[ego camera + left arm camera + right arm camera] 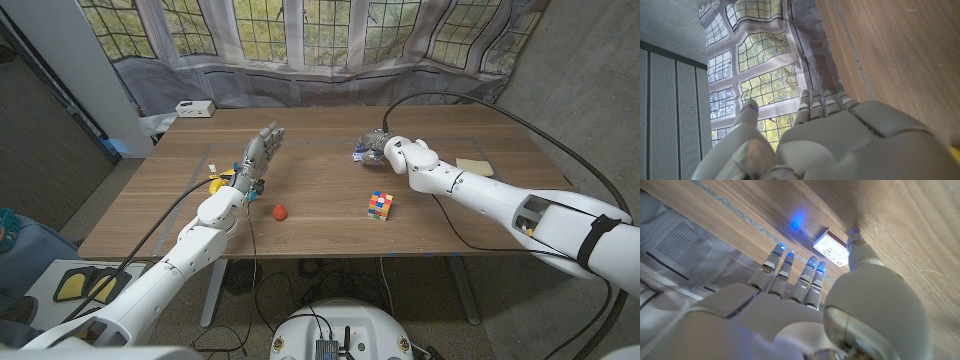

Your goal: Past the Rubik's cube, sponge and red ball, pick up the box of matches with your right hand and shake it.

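The box of matches (832,248) lies on the wooden table at the back, right of centre, small and white with a brown edge; in the head view the box of matches (361,152) peeks out beside my right hand (380,145). My right hand (810,275) hovers right at it, fingers straight and apart from the thumb. The thumb tip is beside one end of the box and the fingers (785,262) are on its other side. Nearer me sit the Rubik's cube (378,205) and the red ball (280,211). The pale yellow sponge (475,165) lies to the right.
My left hand (260,155) stands raised over the table's left part, fingers spread and holding nothing. A small yellow object (217,184) lies by its wrist. A white box (194,108) sits at the back left corner. A black cable loops over the table's right side.
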Motion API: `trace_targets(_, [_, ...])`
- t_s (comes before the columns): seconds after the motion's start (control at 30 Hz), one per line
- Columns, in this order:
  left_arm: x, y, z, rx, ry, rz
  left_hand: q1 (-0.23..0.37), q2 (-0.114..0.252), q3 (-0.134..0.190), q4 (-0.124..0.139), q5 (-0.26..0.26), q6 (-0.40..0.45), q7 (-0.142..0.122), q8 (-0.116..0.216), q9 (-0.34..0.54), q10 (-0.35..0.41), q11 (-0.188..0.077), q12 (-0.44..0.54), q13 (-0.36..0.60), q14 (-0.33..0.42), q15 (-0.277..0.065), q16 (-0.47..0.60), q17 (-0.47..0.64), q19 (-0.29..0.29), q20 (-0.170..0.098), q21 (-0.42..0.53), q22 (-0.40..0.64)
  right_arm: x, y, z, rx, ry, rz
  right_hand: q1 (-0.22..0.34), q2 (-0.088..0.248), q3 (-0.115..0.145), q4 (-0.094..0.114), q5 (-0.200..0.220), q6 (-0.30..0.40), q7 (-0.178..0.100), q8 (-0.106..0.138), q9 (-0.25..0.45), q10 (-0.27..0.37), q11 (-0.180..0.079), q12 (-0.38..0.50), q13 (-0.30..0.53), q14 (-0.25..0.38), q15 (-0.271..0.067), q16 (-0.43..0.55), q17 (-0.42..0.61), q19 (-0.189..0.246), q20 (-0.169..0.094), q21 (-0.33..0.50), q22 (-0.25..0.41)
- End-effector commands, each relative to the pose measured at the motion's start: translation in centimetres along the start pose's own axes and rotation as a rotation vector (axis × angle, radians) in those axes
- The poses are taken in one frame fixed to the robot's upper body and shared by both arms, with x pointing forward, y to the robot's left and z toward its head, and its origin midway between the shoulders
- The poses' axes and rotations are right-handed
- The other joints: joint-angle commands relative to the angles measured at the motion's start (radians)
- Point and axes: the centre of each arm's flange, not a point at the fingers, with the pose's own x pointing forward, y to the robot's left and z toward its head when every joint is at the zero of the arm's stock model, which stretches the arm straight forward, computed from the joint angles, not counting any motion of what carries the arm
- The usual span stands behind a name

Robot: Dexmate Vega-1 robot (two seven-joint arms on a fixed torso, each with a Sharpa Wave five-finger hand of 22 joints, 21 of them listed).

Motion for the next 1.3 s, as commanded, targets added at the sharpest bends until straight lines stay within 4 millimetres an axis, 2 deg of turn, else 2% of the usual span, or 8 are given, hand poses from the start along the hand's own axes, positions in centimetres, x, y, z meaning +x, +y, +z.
trace_targets(0.03, [-0.4,-0.2,0.0,0.000,0.006,-0.001,0.005,0.004,0.004,-0.001,0.000,0.007,0.003,0.000,0.005,0.005,-0.002,-0.004,0.003,0.004,0.002,-0.001,0.001,-0.001,0.002,0.003,0.003,-0.3,1.0,0.5,-0.085,0.013,-0.037,0.008,-0.002,0.001,0.006,0.005,0.031,0.000,0.011,0.002,0.026,0.000,0.011,0.000,0.014,-0.004,0.005,0.001,0.017,-0.002,0.010,0.003])
trace_targets(0.4, [-0.5,-0.3,0.0,0.001,0.007,-0.004,0.004,0.003,0.004,-0.001,-0.001,0.007,0.002,0.000,0.005,0.005,-0.001,-0.005,0.003,0.004,0.000,-0.002,0.001,-0.003,0.007,0.003,0.003,0.0,2.3,0.0,-0.082,0.015,-0.023,0.013,0.001,0.004,0.005,0.009,0.103,-0.012,0.027,0.000,0.088,-0.004,0.021,0.000,0.062,-0.023,0.012,0.001,0.053,-0.010,0.015,0.003])
trace_targets(0.7, [-0.5,-0.5,-0.2,-0.004,0.010,-0.004,0.004,0.004,0.004,-0.001,-0.001,0.007,0.000,-0.001,0.005,0.006,-0.003,-0.004,0.003,0.004,0.000,-0.002,0.001,-0.007,0.013,0.002,0.003,0.0,2.9,0.1,-0.074,0.012,-0.027,0.021,0.004,0.005,0.002,0.010,0.135,-0.020,0.031,0.000,0.125,-0.005,0.026,0.001,0.089,-0.027,0.018,0.001,0.072,-0.003,0.017,0.004])
trace_targets(0.83, [-0.6,-0.5,-0.3,-0.006,0.010,-0.001,0.004,0.004,0.004,-0.001,-0.001,0.006,-0.001,-0.001,0.005,0.006,-0.003,-0.004,0.003,0.003,-0.001,-0.002,0.001,-0.008,0.016,0.001,0.003,0.0,3.1,-0.2,-0.061,0.012,-0.029,0.032,0.007,0.012,-0.002,0.013,0.162,-0.022,0.035,-0.001,0.148,-0.006,0.027,0.000,0.118,-0.041,0.021,-0.002,0.086,0.001,0.018,0.004])
trace_targets(1.07, [-0.6,-0.5,-0.3,-0.006,0.011,-0.001,0.004,0.004,0.004,-0.001,-0.001,0.007,-0.002,-0.001,0.005,0.007,-0.005,-0.004,0.004,0.003,-0.001,-0.002,0.001,-0.010,0.019,0.001,0.003,-0.1,3.4,-0.3,-0.049,0.018,-0.034,0.055,0.019,0.018,-0.003,0.014,0.228,-0.025,0.050,0.000,0.221,-0.005,0.039,0.002,0.156,-0.052,0.028,0.000,0.102,-0.003,0.016,0.005])
trace_targets(1.2, [-0.5,-0.6,-0.3,-0.009,0.011,-0.003,0.004,0.004,0.004,0.000,-0.001,0.006,-0.003,-0.001,0.005,0.007,-0.006,-0.005,0.004,0.003,0.001,-0.002,0.001,-0.011,0.020,0.001,0.003,-0.2,3.3,-0.4,-0.042,0.018,-0.046,0.062,0.023,0.011,-0.001,0.009,0.278,-0.025,0.061,0.002,0.269,-0.006,0.049,0.006,0.190,-0.057,0.039,0.004,0.106,-0.003,0.013,0.005])
trace_targets(1.3, [-0.4,-0.6,-0.3,-0.009,0.009,-0.005,0.003,0.004,0.004,0.000,-0.001,0.006,-0.002,-0.001,0.005,0.007,-0.007,-0.005,0.004,0.003,0.002,-0.002,0.001,-0.011,0.024,0.001,0.003,-0.4,3.0,-0.5,-0.036,0.017,-0.057,0.064,0.026,0.010,0.001,0.008,0.295,-0.026,0.065,0.003,0.281,-0.007,0.050,0.007,0.211,-0.063,0.047,0.006,0.108,-0.003,0.012,0.005])
